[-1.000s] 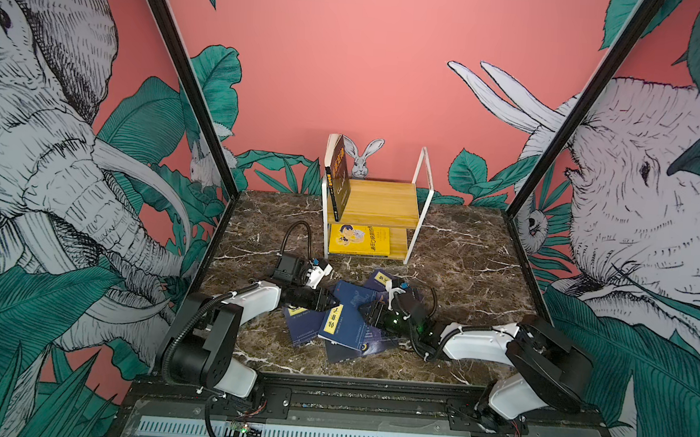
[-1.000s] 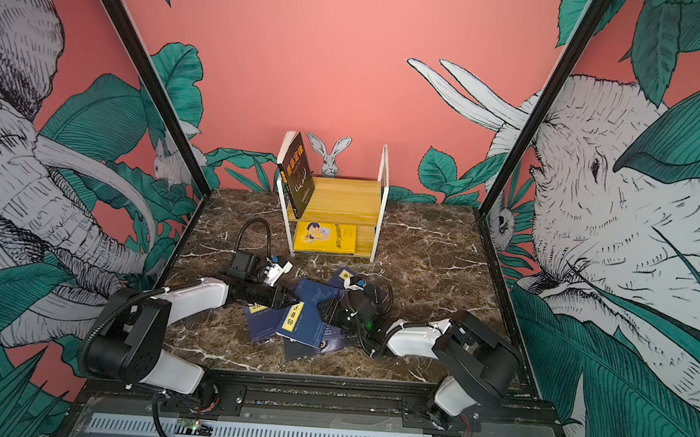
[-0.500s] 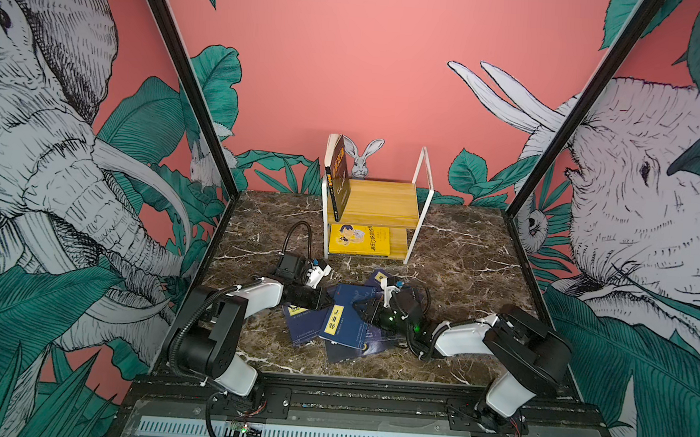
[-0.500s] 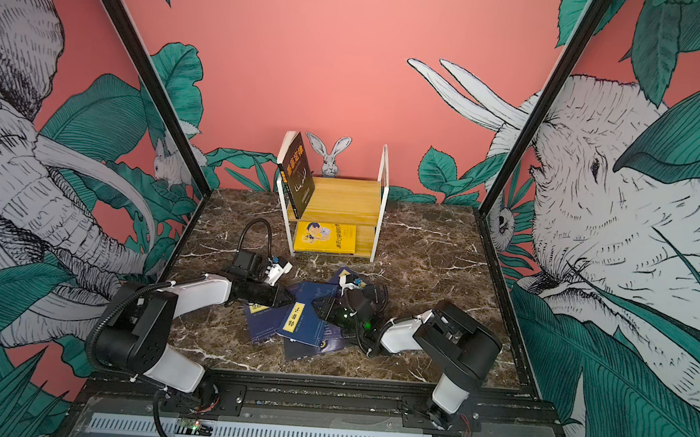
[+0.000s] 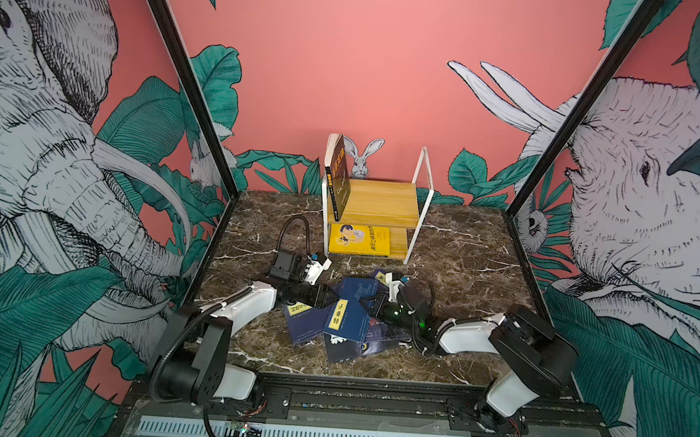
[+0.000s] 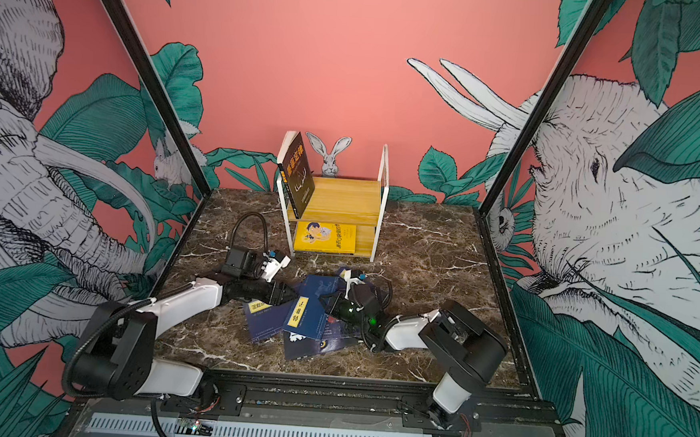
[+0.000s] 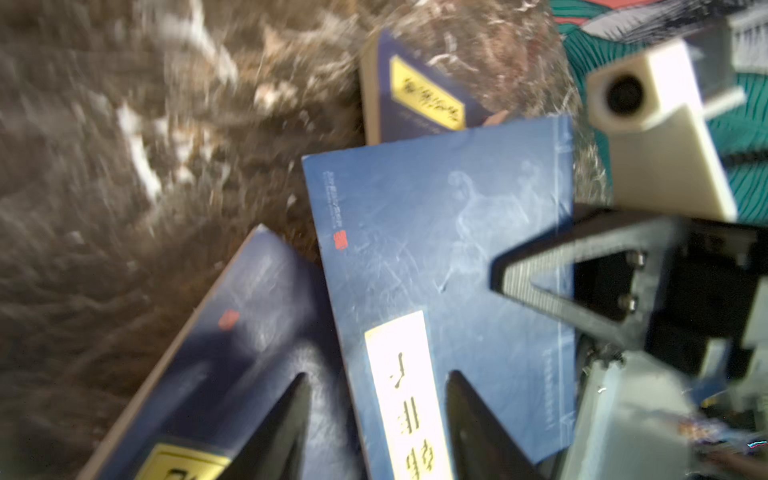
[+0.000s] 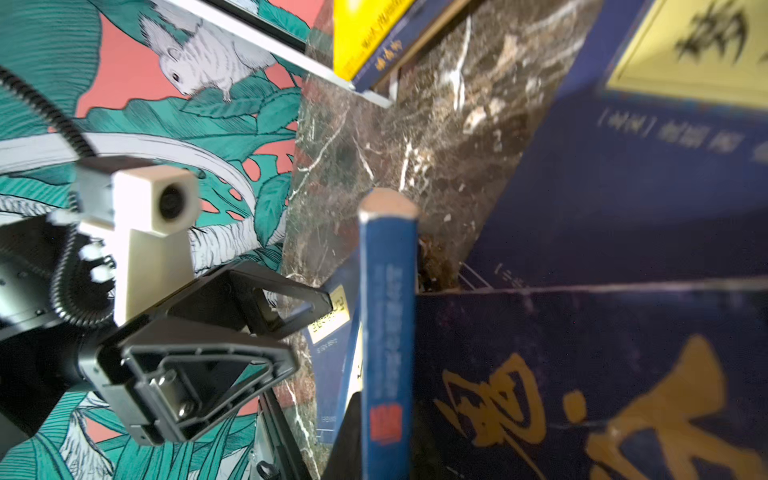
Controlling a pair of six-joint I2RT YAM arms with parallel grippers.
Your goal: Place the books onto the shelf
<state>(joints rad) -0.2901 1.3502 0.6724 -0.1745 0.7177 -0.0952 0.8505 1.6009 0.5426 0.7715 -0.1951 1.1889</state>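
Several navy books lie in a loose pile mid-table. The top navy book (image 5: pixel 350 315) (image 6: pixel 309 308) carries a yellow label. My right gripper (image 5: pixel 366 303) (image 8: pixel 384 415) is shut on the right edge of this top book (image 8: pixel 386 316), whose spine stands between its jaws. At the pile's left side my left gripper (image 5: pixel 329 297) (image 7: pixel 380 374) is open, its dark fingers (image 7: pixel 291 415) straddling the top book's near edge above the covers. The shelf (image 5: pixel 382 200) (image 6: pixel 341 198) stands at the back. A dark book (image 5: pixel 338 177) leans upright on its top board and a yellow book (image 5: pixel 359 240) lies on the lower board.
Dark marble table (image 5: pixel 463 251) inside a frame with black corner posts (image 5: pixel 190 80) and painted walls. A black front rail (image 5: pixel 370 399) bears both arm bases. The left arm's cable (image 5: pixel 293 232) loops up in front of the shelf's left leg.
My right gripper has closed on the top navy book's edge. My left gripper closed briefly and has now opened. The right arm's elbow has shifted.
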